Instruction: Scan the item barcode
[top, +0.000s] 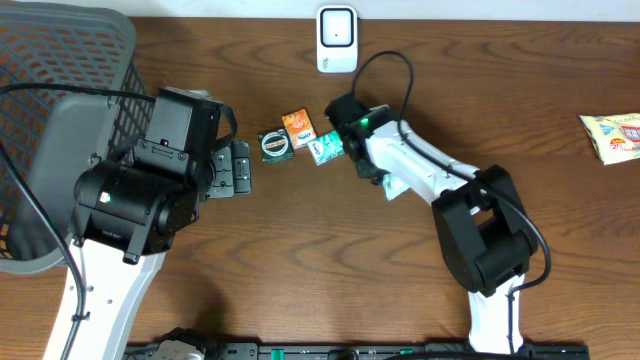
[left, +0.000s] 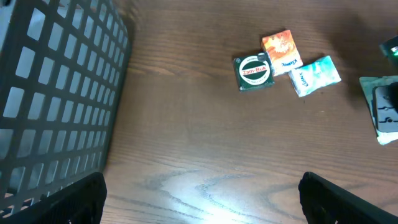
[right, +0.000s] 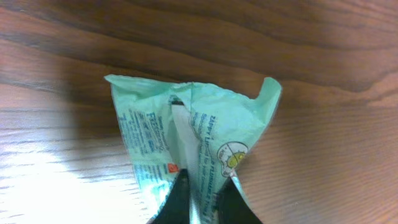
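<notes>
Bench (top: 300, 260) of dark brown wood fills the overhead view. Black mesh basket (top: 60, 100) takes up its left end. Beside the basket, the left arm's pincer (left: 205, 205) points right with its jaws spread wide and nothing between them. From the right, the other arm reaches toward the middle, and its right pincer (right: 202, 186) is closed, pinching the lower edge of a crumpled pale green packet (right: 193, 124). That packet sits low against the wood, whether resting or just lifted cannot be told, below and right of the white scanner (top: 337, 40) at the far edge. Just left of it lie a teal packet (top: 325, 148), an orange packet (top: 298, 125) and a square green box (top: 275, 145), close together. A yellow packet (top: 612, 135) lies well apart at the right edge.
</notes>
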